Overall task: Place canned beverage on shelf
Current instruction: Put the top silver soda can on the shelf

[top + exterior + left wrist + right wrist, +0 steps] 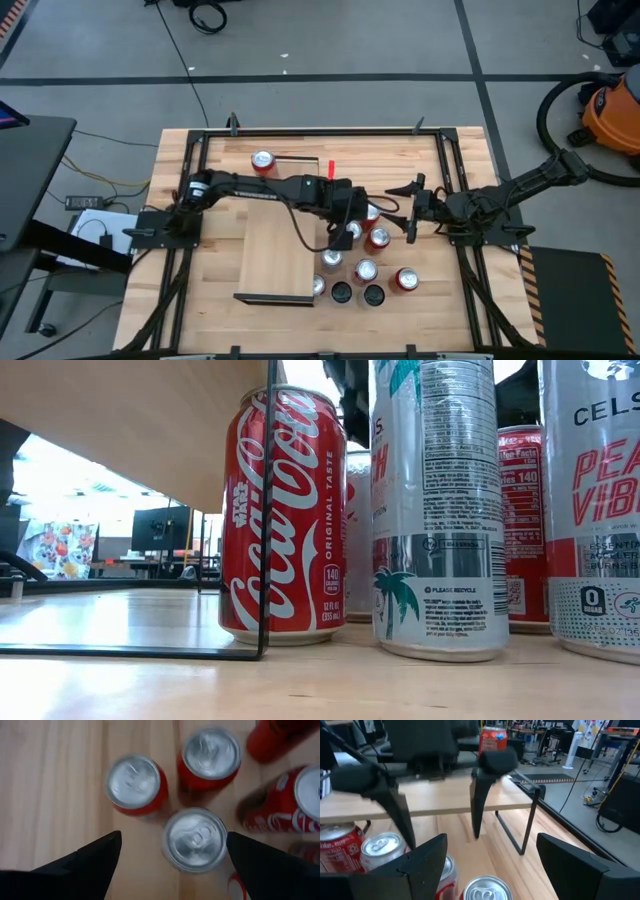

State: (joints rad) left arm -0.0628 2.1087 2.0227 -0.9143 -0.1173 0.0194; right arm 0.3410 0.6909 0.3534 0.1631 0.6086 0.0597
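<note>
Several cans stand in a cluster [360, 265] on the tabletop, right of the shelf [280, 250], a pale board on dark legs. One red can [262, 160] stands on the shelf's far end. My left gripper [173, 835] hangs open over the cluster, pointing steeply down. Its fingers stand on either side of a silver-topped can [195, 839] without touching it. Two red cans [134, 784] [210, 755] stand just beyond that can. My right gripper [410, 215] waits open at the right, level, facing the left gripper's fingers [480, 795].
The low view shows a red Coca-Cola can [285, 520] and tall white cans [440, 510] close together beside the shelf's thin dark leg [270, 510]. A black frame [320, 132] runs round the tabletop. Bare wood lies left of the shelf.
</note>
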